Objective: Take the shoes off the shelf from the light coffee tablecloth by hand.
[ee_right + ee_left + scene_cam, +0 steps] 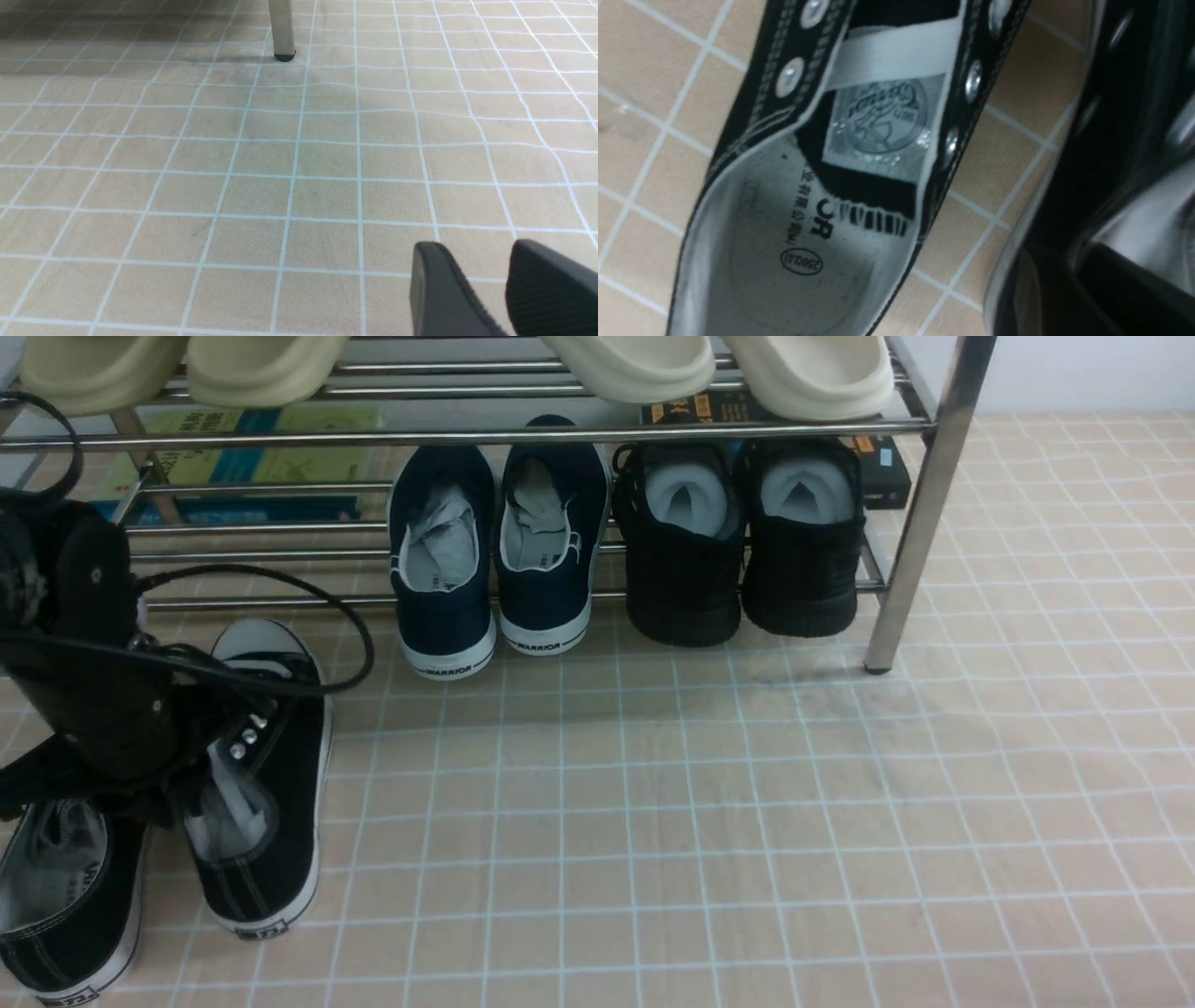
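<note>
- Tan cloth (747, 821); shelf (920, 523) at the far side.
- Shoes (271, 821) sit near left, off the shelf.
- Left hand (131, 784) is over them; I cannot tell its grip. It should let go fully, then lift straight up.
- Right hand (490, 289) is spread and empty.

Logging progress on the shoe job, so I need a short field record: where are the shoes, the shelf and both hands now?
shoes: both off the shelf, standing on the light coffee tablecloth, front left
shelf: lower tier holds navy slip-ons and black knit shoes
left hand: low at the shoes, grip hidden
right hand: open, empty, over bare cloth
</note>
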Available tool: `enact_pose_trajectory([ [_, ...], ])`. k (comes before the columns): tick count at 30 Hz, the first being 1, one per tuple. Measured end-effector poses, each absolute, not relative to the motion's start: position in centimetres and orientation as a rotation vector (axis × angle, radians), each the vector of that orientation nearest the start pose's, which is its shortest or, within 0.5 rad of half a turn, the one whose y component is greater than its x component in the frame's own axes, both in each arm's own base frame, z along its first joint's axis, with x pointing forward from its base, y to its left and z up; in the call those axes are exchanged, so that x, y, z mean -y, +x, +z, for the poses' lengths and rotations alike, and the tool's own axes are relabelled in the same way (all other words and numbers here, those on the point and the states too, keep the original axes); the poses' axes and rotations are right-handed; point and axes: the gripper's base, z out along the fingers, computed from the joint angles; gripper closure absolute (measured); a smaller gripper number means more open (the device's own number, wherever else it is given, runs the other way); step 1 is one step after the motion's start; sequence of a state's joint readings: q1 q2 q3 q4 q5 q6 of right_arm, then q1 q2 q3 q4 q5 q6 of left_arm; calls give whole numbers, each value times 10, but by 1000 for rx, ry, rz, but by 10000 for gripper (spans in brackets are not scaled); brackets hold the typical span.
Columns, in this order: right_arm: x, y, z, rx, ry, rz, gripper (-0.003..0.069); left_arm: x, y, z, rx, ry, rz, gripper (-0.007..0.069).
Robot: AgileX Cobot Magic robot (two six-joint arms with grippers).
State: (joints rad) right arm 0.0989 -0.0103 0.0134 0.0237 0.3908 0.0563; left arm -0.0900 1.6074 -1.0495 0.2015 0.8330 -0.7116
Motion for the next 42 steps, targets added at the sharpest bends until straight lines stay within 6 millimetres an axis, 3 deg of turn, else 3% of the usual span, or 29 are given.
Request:
enact_pose_trajectory([
  [3,-6,52,174,-1879,-26,130,419,14,305,236,-2731,-671,72,373],
  [5,-6,52,174,-1879,-26,130,419,13,302,246,-2724,-653,74,353],
  [7,-6,52,174,-1879,-26,130,419,11,292,274,-2718,-560,92,344],
  [8,-6,52,174,-1879,-26,130,419,10,285,291,-2716,-494,106,359],
  [9,-6,52,174,-1879,-26,130,419,10,285,291,-2719,-480,109,363],
  [10,-6,52,174,-1879,-26,130,419,8,267,314,-2734,-391,139,415],
  [12,-6,52,174,-1879,-26,130,419,5,241,336,-2737,-283,159,496],
  [15,-6,52,174,-1879,-26,130,419,4,217,348,-2710,-204,149,579],
  [16,-6,52,174,-1879,-25,131,419,4,198,350,-2694,-159,129,610],
  [18,-6,52,174,-1879,-25,131,419,6,169,345,-2645,-115,58,624],
  [19,-6,52,174,-1879,-25,131,419,6,168,342,-2656,-112,61,624],
  [21,-6,52,174,-1879,-25,131,419,11,140,328,-2466,-102,-94,624],
  [29,-6,52,174,-1879,-25,131,419,14,97,295,-2005,-112,-262,624],
  [34,-6,52,174,-1879,-24,131,419,10,84,283,-1945,-86,-223,624],
  [42,-6,52,174,-1879,-24,131,419,8,83,279,-1949,-52,-161,615],
])
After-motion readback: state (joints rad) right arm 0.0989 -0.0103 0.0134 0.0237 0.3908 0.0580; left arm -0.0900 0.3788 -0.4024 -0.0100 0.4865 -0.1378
